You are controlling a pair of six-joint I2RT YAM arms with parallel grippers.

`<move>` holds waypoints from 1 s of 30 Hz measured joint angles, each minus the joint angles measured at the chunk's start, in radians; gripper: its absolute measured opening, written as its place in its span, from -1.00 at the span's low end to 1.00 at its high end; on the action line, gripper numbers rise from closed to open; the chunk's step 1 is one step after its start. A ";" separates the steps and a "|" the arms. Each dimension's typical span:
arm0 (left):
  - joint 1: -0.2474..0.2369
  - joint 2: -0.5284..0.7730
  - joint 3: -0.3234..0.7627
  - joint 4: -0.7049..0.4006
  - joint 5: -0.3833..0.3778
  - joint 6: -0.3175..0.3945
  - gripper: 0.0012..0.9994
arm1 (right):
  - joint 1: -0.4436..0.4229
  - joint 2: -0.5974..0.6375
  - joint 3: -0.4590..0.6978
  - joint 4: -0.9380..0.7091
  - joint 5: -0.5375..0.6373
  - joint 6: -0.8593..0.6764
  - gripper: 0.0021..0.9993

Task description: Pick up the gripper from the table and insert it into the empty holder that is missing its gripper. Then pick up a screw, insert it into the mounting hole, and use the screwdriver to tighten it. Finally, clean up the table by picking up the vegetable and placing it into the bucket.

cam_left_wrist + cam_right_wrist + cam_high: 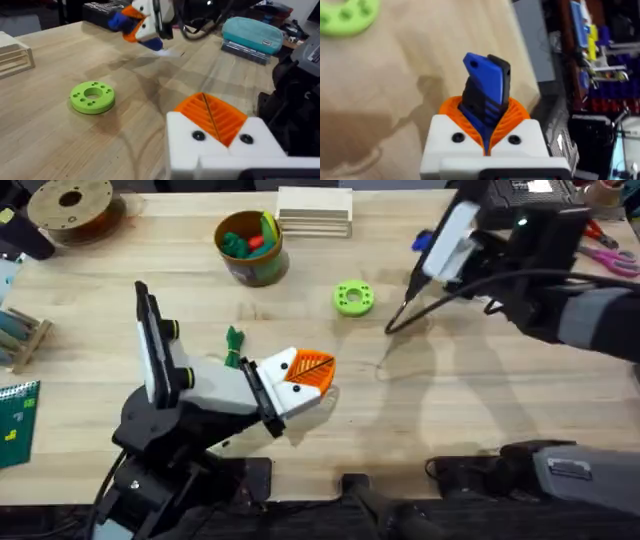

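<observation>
My left gripper (318, 376) hovers low over the table's middle. Its white holder blocks (220, 150) both carry orange ribbed pads (212, 115), pressed together with nothing between them. My right gripper (445, 242) is raised at the back right, shut on the blue screwdriver (485, 87), whose thin tip (398, 315) slants down toward the table. The left wrist view catches that gripper (145, 22) farther off. The dark green vegetable (234, 346) lies on the table beside the left arm. The olive-gold bucket (255, 270) stands at the back with green and red toys inside.
A bright green ring disc (352, 298) lies between the two grippers. A brown spool (70, 205) sits at the back left and a pale wooden block (315, 210) behind the bucket. Red-handled scissors (610, 252) lie at the far right, and a teal pouch (252, 32) is nearby.
</observation>
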 joint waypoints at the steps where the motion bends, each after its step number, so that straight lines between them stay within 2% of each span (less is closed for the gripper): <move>1: 0.000 0.000 0.000 0.000 0.000 0.000 -0.99 | 0.000 0.023 0.000 0.000 0.000 -0.031 -0.94; 8: 0.000 0.000 0.000 0.000 0.000 0.000 -0.99 | 0.001 0.126 0.000 0.002 0.000 -0.133 -0.94; 18: 0.000 0.000 0.000 0.000 0.000 0.000 -0.99 | 0.036 0.154 0.016 -0.117 -0.047 -0.192 -0.93; 19: 0.000 0.000 0.000 0.000 0.000 0.000 -0.99 | 0.037 0.154 0.020 -0.128 -0.048 -0.189 -0.81; 21: 0.000 0.000 0.000 0.000 0.000 0.000 -0.99 | 0.035 0.152 0.029 -0.144 -0.051 -0.184 -0.16; 22: 0.000 0.000 0.000 0.000 0.000 0.000 -0.99 | 0.035 0.152 0.032 -0.146 -0.053 -0.183 0.07; 23: 0.000 0.000 0.000 0.000 0.000 0.000 -0.99 | 0.035 0.152 0.035 -0.141 -0.053 -0.180 0.40; 24: 0.000 0.000 0.000 0.000 0.000 0.000 -0.99 | 0.035 0.149 0.042 -0.140 -0.054 -0.176 0.66; 25: 0.000 0.000 0.000 0.000 0.000 0.000 -0.99 | 0.035 0.145 0.050 -0.139 -0.055 -0.169 0.83; 30: 0.000 0.000 0.000 0.000 0.000 0.000 -0.99 | 0.050 0.143 0.053 -0.157 -0.065 -0.037 0.89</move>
